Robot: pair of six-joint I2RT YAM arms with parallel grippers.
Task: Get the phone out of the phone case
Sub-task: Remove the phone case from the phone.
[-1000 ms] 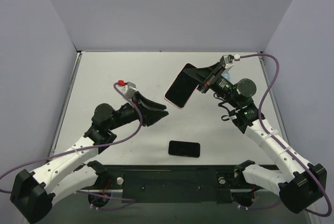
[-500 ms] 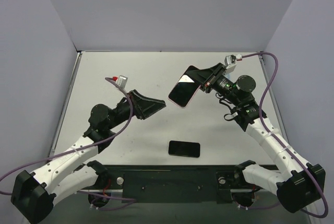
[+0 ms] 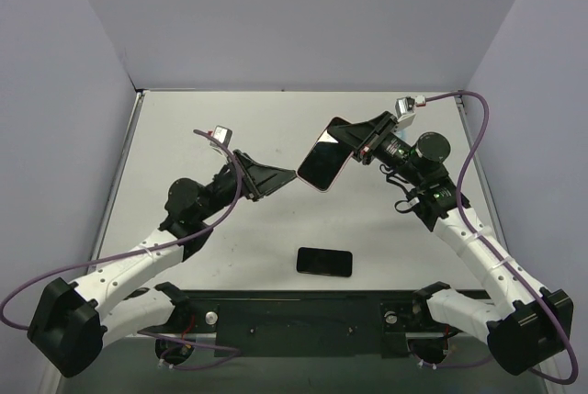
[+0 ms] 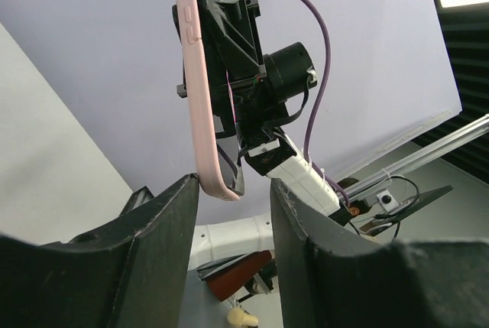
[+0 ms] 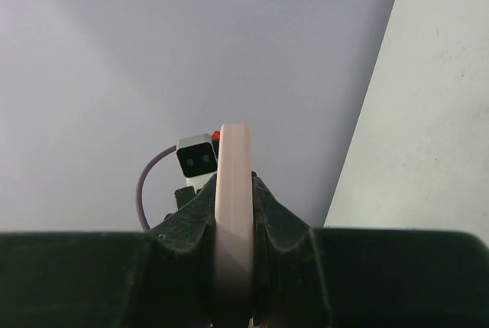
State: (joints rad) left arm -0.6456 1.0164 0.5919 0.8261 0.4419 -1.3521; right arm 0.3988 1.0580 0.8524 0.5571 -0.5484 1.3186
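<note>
My right gripper [image 3: 356, 143] is clamped on one end of the pink case [image 4: 197, 91], whose long axis runs toward my left gripper [image 4: 233, 189]. Those jaws stand apart, the case's free end just inside their mouth. The phone [image 3: 322, 163] sits in the case.

The table [image 3: 230, 128] is pale grey. One black phone [image 3: 324, 262] lies flat on it, near the front edge, about at its middle.
</note>
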